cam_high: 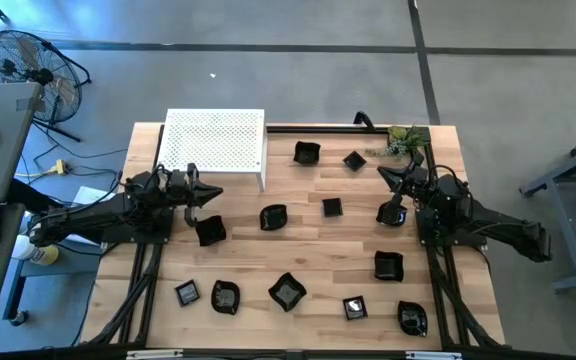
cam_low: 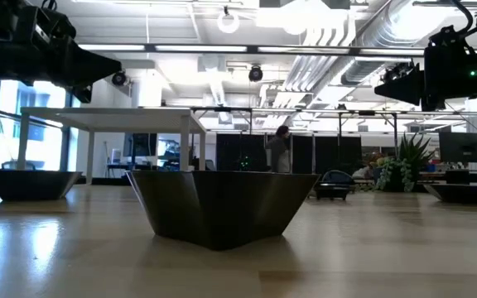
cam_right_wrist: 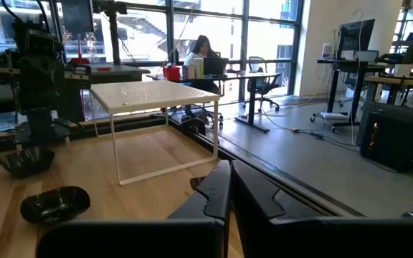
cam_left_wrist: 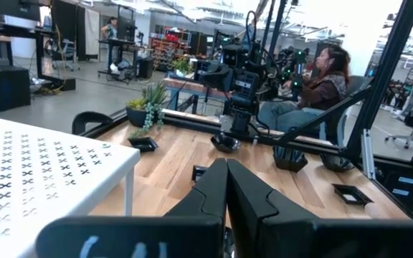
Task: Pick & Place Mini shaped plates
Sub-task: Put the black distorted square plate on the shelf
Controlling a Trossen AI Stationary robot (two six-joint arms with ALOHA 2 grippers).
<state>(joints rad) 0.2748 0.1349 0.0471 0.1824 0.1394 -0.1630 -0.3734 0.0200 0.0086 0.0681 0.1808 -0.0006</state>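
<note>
Both grippers are hovering closed and apparently empty: left gripper (cam_high: 215,192) beside the stand (cam_high: 214,141), right gripper (cam_high: 381,172) near the far right corner. Plates (cam_high: 286,291) are lying scattered across the tabletop (cam_high: 298,250).

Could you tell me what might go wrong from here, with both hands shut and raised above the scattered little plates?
1. The mini plates lie scattered across the whole tabletop, so a descending hand might nudge a neighbour.
2. The left hand hovers shut beside the white perforated stand; a swing that way could clip it.
3. The right hand hangs shut near the green plant sprig and could snag it when reaching the far plates.
</note>
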